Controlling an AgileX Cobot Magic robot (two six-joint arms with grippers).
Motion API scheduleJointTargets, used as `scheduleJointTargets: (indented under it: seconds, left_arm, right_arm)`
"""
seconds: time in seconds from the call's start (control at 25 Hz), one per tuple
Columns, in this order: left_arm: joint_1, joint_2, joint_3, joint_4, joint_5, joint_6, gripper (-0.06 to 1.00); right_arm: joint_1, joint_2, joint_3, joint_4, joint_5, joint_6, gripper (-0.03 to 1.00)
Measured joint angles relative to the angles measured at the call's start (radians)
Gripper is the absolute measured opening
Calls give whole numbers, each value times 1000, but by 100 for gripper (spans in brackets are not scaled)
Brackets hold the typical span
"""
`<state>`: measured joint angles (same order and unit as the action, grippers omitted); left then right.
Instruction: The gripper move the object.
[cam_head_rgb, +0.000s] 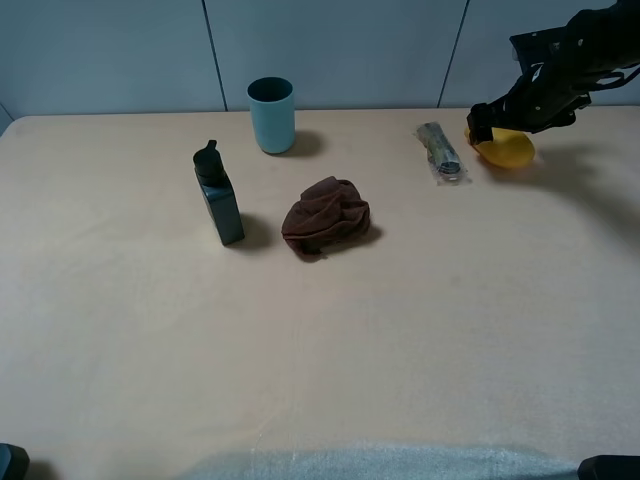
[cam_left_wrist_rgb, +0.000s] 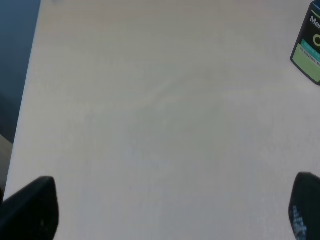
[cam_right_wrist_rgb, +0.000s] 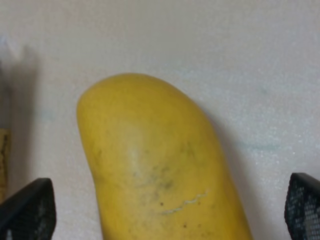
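Note:
The object, a smooth yellow-orange mango (cam_head_rgb: 510, 150), lies on the table at the far right near the back edge. My right gripper (cam_head_rgb: 490, 125) hovers over its left end. In the right wrist view the mango (cam_right_wrist_rgb: 155, 165) fills the middle, and the right gripper (cam_right_wrist_rgb: 165, 210) is open, with one dark fingertip (cam_right_wrist_rgb: 27, 207) on each side of the fruit and a gap between each and the skin. My left gripper (cam_left_wrist_rgb: 165, 207) is open over bare table with nothing between its fingers.
A clear-wrapped packet (cam_head_rgb: 441, 151) lies just left of the mango. A brown cloth lump (cam_head_rgb: 326, 216) sits mid-table, a dark bottle (cam_head_rgb: 218, 195) left of it, and a blue-grey cup (cam_head_rgb: 271, 114) at the back. The bottle's label (cam_left_wrist_rgb: 309, 47) shows in the left wrist view.

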<state>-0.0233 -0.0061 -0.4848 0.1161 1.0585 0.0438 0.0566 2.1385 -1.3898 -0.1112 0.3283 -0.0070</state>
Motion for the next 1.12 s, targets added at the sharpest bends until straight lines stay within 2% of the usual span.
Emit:
scheduleJointTargets:
  seconds: [0.24,0.36,0.6,0.84,1.12]
  left_arm:
    - [0,0,0,0,0,0,93]
    - [0,0,0,0,0,0,93]
    - [0,0,0,0,0,0,93]
    - [0,0,0,0,0,0,93]
    - [0,0,0,0,0,0,93]
  right_arm:
    - [-1,-89,0,1,52,0,69]
    - [-1,-146,0,12,123,0,69]
    - [-1,-264,0,63,304,-4,69]
    - [-1,-375,0,151,488,-84,69]
    - [-1,-461,0,208,713,-95,69]
